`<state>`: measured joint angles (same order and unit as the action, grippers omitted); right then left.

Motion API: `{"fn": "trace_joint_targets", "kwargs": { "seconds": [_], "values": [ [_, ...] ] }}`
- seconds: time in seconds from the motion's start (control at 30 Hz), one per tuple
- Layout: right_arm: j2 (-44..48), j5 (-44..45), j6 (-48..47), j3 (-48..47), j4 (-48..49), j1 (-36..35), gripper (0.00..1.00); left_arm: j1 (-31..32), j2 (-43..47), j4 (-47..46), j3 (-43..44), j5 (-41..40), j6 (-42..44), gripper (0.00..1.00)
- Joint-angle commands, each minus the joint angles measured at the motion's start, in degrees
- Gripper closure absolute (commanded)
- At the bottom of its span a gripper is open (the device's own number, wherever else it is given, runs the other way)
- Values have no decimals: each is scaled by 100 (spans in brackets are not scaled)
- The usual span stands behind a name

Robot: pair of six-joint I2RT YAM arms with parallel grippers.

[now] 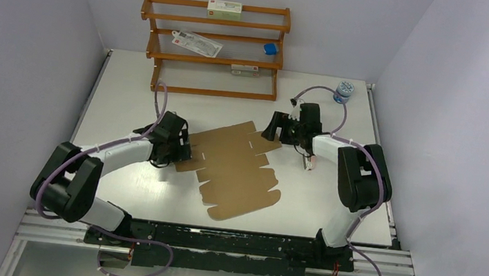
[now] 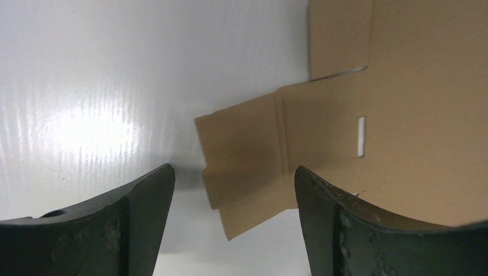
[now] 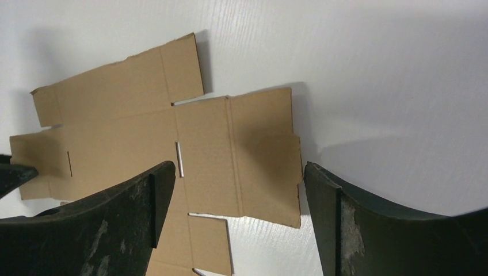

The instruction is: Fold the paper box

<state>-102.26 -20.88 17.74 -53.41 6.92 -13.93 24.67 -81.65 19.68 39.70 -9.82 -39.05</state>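
White tabletop has the paper box lying flat mid-table, left gripper and right gripper both spread wide over its left and right flaps, and it looks light, thin and bendy, so I'd pinch a flap edge.

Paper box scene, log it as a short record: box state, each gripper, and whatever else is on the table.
paper box: flat brown die-cut sheet, unfolded, lying on the table
left gripper: open, over a flap on the sheet's left edge
right gripper: open, over a flap on its right edge
held: nothing
also there: wooden rack at the back, small round container at far right
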Motion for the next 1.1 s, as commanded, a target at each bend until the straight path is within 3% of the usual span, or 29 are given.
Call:
{"fn": "trace_joint_targets", "kwargs": {
  "seconds": [0.0,0.57,0.8,1.07],
  "values": [
    [120,-313,63,234,256,6,14,-34,-296,-259,294,302,146,19],
    [1425,-463,235,1618,180,-13,14,-32,-1613,-412,1405,393,675,20],
    [1947,645,-29,1597,-429,15,5,-49,-1846,-102,2038,22,875,17],
    [2266,1488,-274,955,-490,11,0,-318,-1264,190,2310,-600,971,13]
  ]
}}
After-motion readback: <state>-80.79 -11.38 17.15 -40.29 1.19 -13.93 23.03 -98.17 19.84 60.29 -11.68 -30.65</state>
